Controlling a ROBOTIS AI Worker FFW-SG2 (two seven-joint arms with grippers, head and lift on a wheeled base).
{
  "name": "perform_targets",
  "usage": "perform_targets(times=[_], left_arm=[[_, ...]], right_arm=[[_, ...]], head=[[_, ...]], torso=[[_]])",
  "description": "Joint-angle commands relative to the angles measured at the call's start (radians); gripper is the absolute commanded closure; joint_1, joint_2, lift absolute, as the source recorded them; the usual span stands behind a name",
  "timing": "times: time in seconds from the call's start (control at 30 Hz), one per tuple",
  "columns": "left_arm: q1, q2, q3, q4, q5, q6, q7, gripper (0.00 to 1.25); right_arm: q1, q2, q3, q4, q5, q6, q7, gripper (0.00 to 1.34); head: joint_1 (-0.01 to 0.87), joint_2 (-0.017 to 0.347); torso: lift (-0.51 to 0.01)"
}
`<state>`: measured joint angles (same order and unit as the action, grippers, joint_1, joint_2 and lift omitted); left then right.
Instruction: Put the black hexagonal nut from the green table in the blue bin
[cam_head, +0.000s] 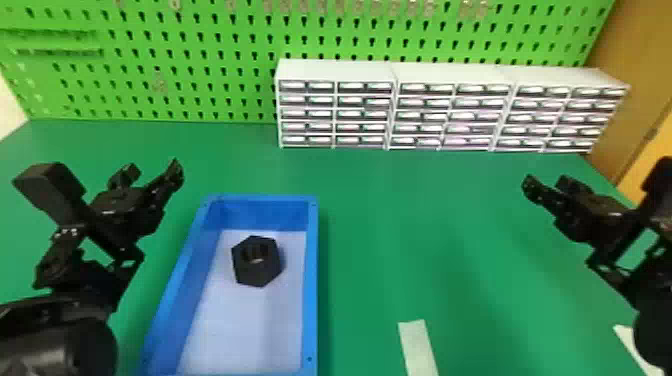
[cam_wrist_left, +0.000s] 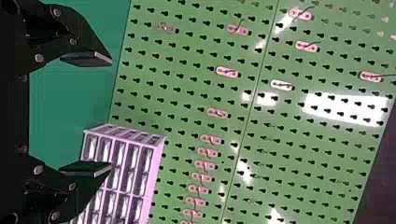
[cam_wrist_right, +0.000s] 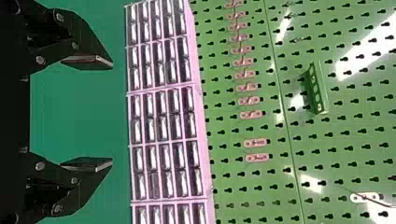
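Well, from where I stand the black hexagonal nut (cam_head: 257, 275) is already in the blue bin (cam_head: 312, 300), resting on the pale floor toward its far end, lower left of centre in the frame. The left fingers (cam_wrist_left: 88, 58) are spread apart with nothing between them, up at the left beside the bin; the right fingers (cam_wrist_right: 88, 62) are just as wide and empty, over at the right edge. I'd call the job done, so doing the step well now means leaving it alone. If the left arm is drawn off, I'd lift it clear of the near rim first, then slide it outward, slowly, since a knock could skid the bin along the green tabletop (cam_head: 425, 225). No need to regrip or straighten the nut.
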<state>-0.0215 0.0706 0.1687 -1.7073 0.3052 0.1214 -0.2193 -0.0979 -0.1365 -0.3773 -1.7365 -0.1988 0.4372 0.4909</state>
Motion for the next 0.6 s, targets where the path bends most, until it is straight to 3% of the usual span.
perform_targets(times=[0.0,0.57], left_arm=[[0.0,0.0,0.0,0.0,0.0,0.0,0.0,0.46],[0.0,0.0,0.0,0.0,0.0,0.001,0.0,0.46]], right_arm=[[0.0,-0.002,0.0,0.0,0.001,0.0,0.0,0.52],[0.0,-0.006,0.003,0.0,0.002,0.005,0.0,0.52]], head=[[0.691,0.009],[0.691,0.009]], torso=[[-0.097],[-0.097]])
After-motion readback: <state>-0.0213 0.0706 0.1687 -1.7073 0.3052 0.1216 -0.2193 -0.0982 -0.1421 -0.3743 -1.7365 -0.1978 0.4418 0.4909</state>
